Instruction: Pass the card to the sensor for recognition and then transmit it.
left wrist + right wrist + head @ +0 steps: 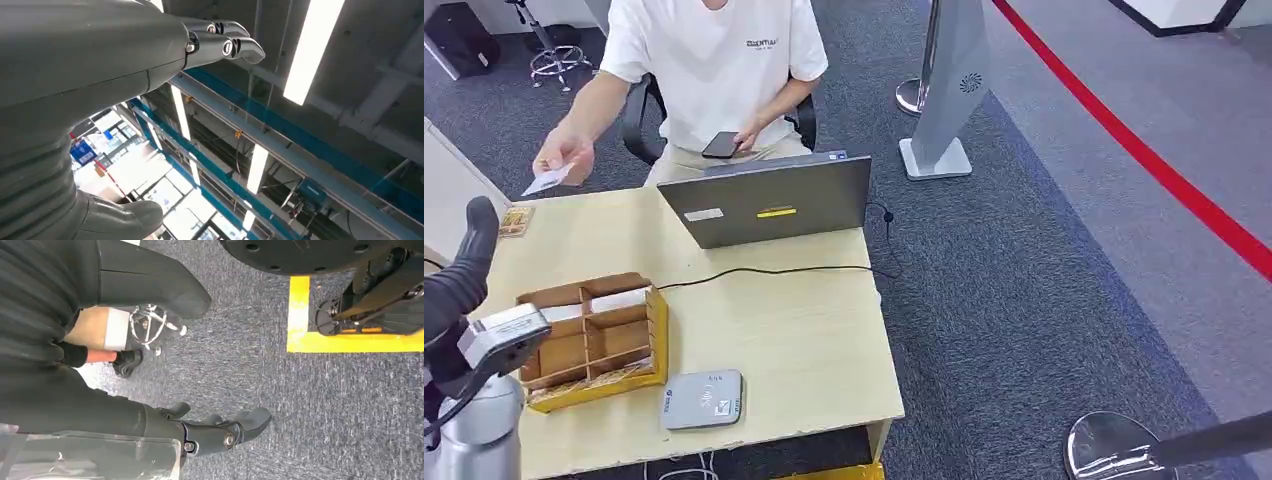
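Note:
A seated person in a white T-shirt holds a white card (552, 179) out over the far left corner of the table (804, 350). The grey card sensor (703, 398) lies flat near the table's front edge. My left hand (462, 268) is raised at the left edge of the head view, short of the card, with nothing in it. In the left wrist view the left hand (100, 60) points up at the ceiling, its fingers (222, 44) straight and apart from the thumb (125, 215). My right hand (75, 390) hangs over carpet, empty, fingers (225, 432) loosely spread.
A grey laptop (769, 200) stands at the table's far side, its cable running across the top. A yellow-edged wooden divider box (594, 338) sits left of the sensor. The person's other hand holds a phone (721, 145). A stanchion base (1112, 447) stands on the floor at the right.

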`<act>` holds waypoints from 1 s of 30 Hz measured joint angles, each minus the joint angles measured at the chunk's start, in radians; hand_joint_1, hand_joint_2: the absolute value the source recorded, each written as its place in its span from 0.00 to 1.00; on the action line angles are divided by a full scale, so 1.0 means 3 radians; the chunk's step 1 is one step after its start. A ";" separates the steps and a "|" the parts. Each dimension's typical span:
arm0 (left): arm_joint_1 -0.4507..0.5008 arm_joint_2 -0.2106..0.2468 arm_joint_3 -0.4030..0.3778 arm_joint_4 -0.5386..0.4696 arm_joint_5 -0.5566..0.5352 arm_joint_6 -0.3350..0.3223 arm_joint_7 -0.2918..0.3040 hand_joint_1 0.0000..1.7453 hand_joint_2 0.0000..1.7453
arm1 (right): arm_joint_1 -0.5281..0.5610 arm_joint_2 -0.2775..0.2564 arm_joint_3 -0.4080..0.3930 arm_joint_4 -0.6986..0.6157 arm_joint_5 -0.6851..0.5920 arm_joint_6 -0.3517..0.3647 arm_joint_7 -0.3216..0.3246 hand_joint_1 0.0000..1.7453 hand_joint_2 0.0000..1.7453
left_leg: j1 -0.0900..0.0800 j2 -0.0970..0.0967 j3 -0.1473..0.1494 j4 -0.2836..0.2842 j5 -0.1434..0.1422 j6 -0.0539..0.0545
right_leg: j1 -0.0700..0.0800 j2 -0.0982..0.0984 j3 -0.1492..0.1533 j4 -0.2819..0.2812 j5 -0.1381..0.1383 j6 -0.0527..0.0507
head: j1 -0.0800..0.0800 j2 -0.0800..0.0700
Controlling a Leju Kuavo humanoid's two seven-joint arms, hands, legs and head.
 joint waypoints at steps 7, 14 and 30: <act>-0.0005 0.0006 -0.0008 0.0042 -0.0003 0.0000 0.0000 0.00 1.00 | 0.0000 0.0000 -0.0001 0.0009 0.0000 0.0000 0.0000 0.00 1.00 | 0.0000 0.0000 0.0000 0.0000 0.0000 0.0000 | 0.0000 0.0000 0.0000 0.0000 0.0000 0.0000 | -0.0001 0.0000; -0.0072 0.0017 -0.0046 0.0088 -0.0309 -0.0066 0.0173 0.00 1.00 | -0.0001 0.0000 -0.0001 0.0009 0.0015 0.0000 0.0005 0.00 1.00 | 0.0000 -0.0001 -0.0002 0.0000 0.0000 0.0000 | 0.0000 -0.0002 -0.0001 0.0000 0.0000 0.0000 | 0.0000 0.0000; -0.0188 0.0023 -0.0099 0.0242 -0.0365 -0.0071 0.0220 0.00 1.00 | -0.0005 0.0000 -0.0003 0.0009 0.0015 0.0001 0.0014 0.00 1.00 | 0.0000 0.0001 -0.0002 0.0000 0.0000 0.0000 | 0.0000 0.0000 -0.0002 0.0000 0.0000 0.0000 | 0.0000 0.0000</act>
